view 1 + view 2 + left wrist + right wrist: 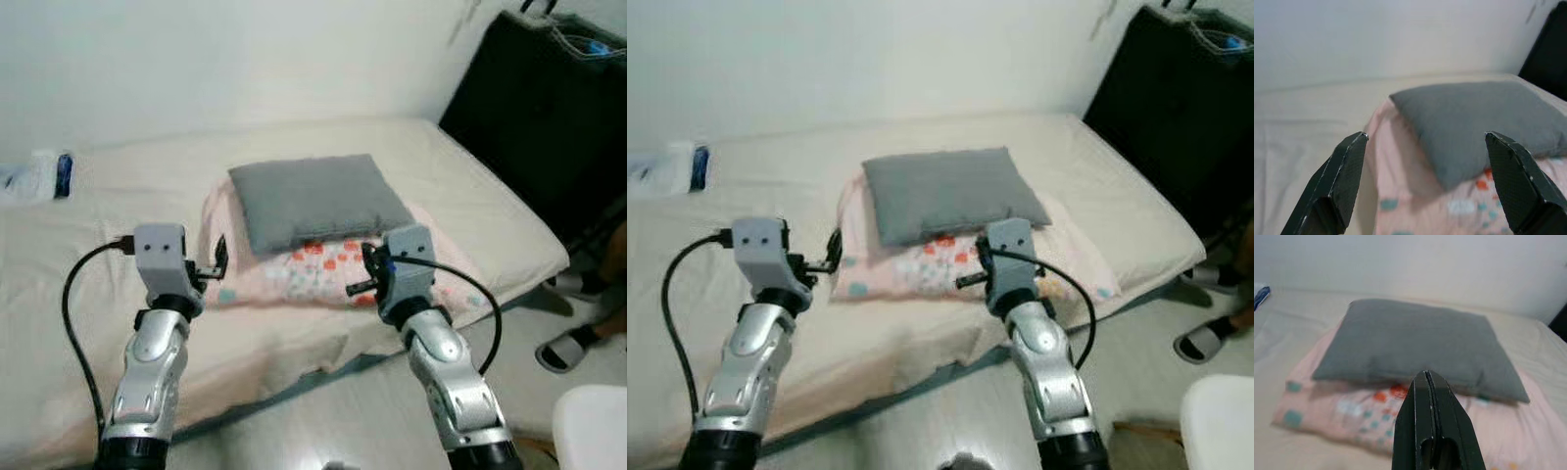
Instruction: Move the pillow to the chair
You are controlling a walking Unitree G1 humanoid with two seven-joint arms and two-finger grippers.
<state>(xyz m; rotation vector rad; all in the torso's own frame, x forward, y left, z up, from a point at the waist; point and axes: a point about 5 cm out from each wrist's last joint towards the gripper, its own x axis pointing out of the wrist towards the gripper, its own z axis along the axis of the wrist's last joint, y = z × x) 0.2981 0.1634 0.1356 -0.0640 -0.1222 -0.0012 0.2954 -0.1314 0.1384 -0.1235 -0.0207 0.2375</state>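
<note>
Two pillows are lying stacked on the bed (118, 294): a plain grey pillow (315, 200), plump and rectangular, is resting on top of a flatter pink one (323, 272) printed with small red and teal patches. Both arms are reaching out over the near edge of the mattress. The left gripper (1425, 181) is holding its jaws spread wide, aimed at the grey pillow's corner, while the right gripper (1432, 428) is keeping its jaws pressed together (nothing between them), pointing at the stack's front.

Cream bed (470, 186) runs along the white wall (245, 59). Pink patterned pillow (313, 274) lies mid-mattress. Black cabinet (549, 117) stands beside it, sandals (573, 348) on the floor.
</note>
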